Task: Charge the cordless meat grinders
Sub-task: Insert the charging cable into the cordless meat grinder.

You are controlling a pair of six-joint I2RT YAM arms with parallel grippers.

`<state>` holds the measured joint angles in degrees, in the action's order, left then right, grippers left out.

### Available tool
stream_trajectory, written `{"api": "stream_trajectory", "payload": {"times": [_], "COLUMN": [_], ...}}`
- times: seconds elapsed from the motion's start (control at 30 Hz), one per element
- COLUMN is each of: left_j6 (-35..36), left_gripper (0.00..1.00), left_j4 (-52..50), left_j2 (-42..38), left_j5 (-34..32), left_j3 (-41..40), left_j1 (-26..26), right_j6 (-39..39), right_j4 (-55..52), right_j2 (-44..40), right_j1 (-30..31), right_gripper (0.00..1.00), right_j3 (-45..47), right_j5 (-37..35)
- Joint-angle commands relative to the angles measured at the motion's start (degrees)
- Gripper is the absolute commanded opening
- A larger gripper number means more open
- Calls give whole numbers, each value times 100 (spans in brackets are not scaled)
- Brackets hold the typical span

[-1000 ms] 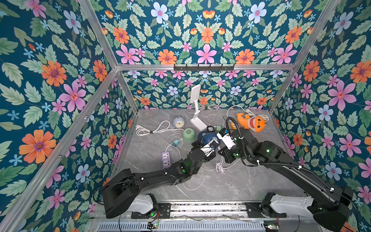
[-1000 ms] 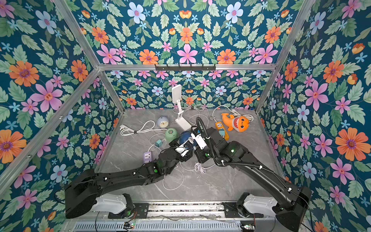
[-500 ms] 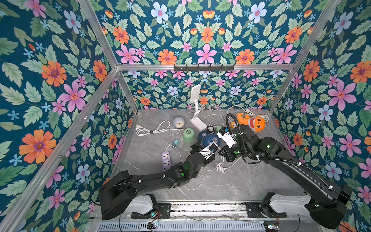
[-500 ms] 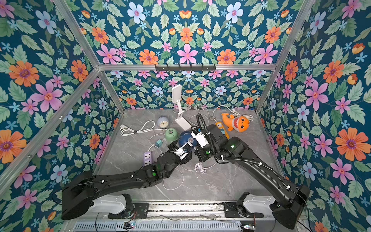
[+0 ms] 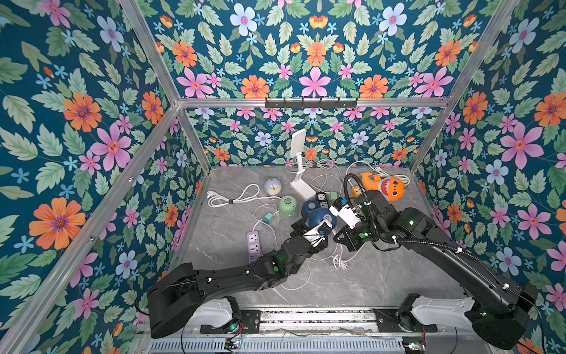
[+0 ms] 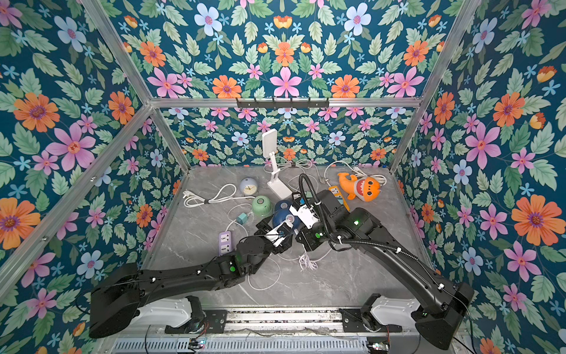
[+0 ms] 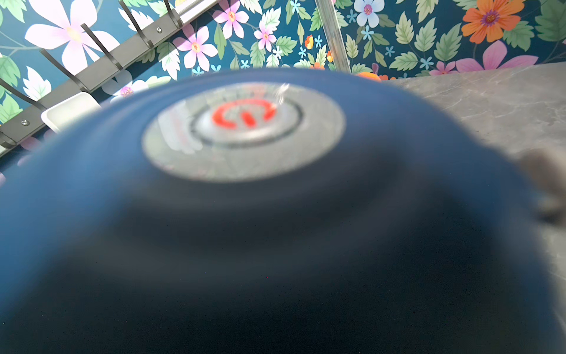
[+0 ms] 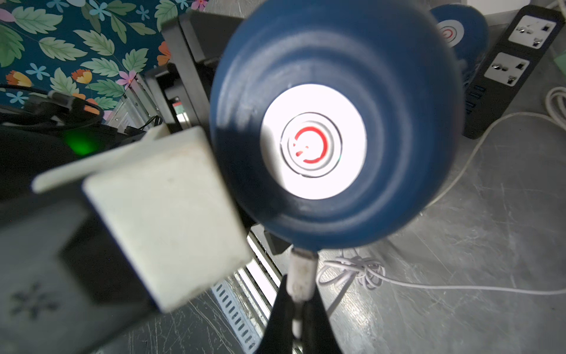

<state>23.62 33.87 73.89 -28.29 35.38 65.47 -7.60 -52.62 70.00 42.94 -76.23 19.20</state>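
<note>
The grey marble table is bare toward its near right edge, while cables and devices crowd the middle and far part. At table centre the left gripper is spread wide, grasping a navy grinder by its sides. The second navy grinder sits just beyond it, and the pale green grinder stands to the left of that. A black power strip lies just behind them. The right gripper is clenched on a white charging connector, whose tip meets the held grinder's lower rim.
</note>
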Motion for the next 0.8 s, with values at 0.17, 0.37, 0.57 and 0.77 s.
{"api": "stream_trajectory", "payload": {"times": [0.17, 0.37, 0.57, 0.77], "left_j6": [-47, -236, -447, -601], "left_gripper": [33, 32, 32, 32], "left_j4": [127, 276, 576, 814], "left_j2": [-59, -16, 107, 224], "left_j5": [179, 123, 83, 46], "left_j3": [-86, -151, -271, -370], "left_j1": [9, 10, 9, 1], "right_j6": [-13, -31, -58, -95], "right_j4": [346, 332, 310, 300], "right_j2": [-4, 75, 103, -150], "right_j1": [21, 20, 21, 19], "right_gripper": [1, 11, 26, 37], "right_j3": [-67, 20, 211, 465], "right_j5": [119, 118, -27, -186]}}
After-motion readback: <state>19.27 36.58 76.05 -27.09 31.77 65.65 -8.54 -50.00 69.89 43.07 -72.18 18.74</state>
